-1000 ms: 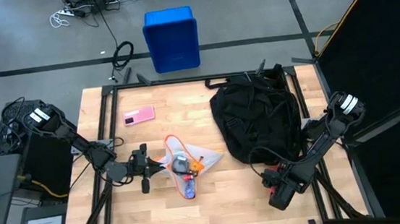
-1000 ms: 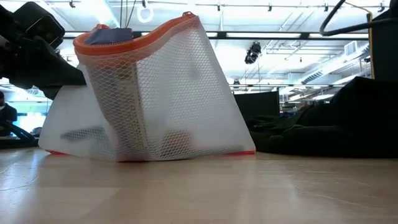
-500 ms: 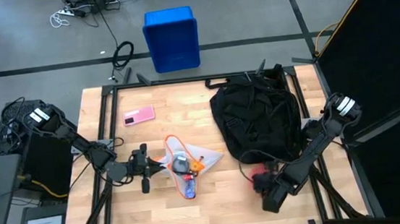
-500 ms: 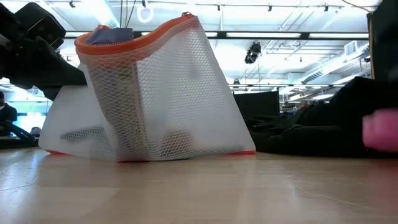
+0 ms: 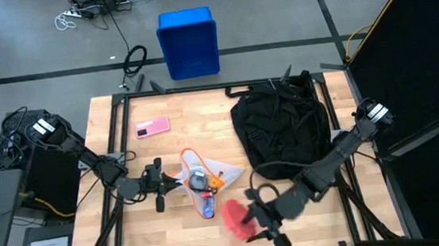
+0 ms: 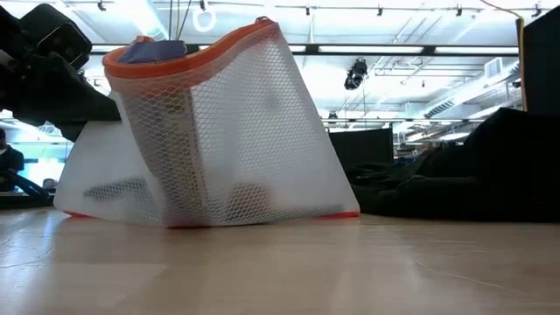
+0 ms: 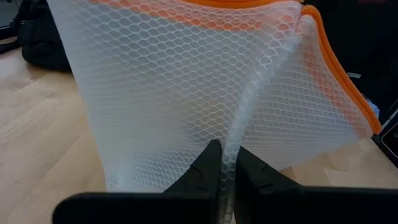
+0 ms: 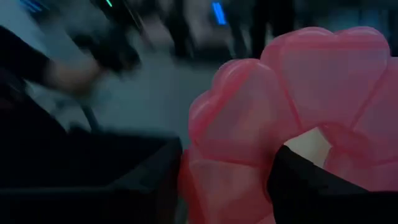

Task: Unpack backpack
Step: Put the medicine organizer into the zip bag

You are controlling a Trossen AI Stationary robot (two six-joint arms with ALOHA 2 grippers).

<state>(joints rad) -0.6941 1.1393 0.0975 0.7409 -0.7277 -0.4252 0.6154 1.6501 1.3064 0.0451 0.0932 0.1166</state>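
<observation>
The black backpack (image 5: 282, 133) lies slumped on the far right part of the wooden table (image 5: 174, 238), a strap sticking out at its far left corner; in the low view it shows as a dark mound (image 6: 472, 179) at the right, behind the mesh pouch (image 6: 210, 131).

The right gripper (image 5: 253, 219) reaches out over the near middle of the table, well clear of the backpack, which lies behind it and to its right; its fingers are clamped on a translucent pink ring of heart-shaped compartments (image 8: 280, 118), seen from above as a red-pink blur (image 5: 236, 217) at the fingertips; one dark finger (image 8: 305, 186) crosses the ring's central opening.

The left gripper (image 5: 169, 185) sits at the left middle of the table, apart from the backpack; its fingers (image 7: 208, 168) are pinched shut on the white netting of the orange-trimmed mesh pouch (image 5: 202, 180), which stands between the two grippers with small items inside.

A pink flat case (image 5: 152, 127) lies on the far left of the table; a blue plastic crate (image 5: 188, 42) stands on the floor beyond.
</observation>
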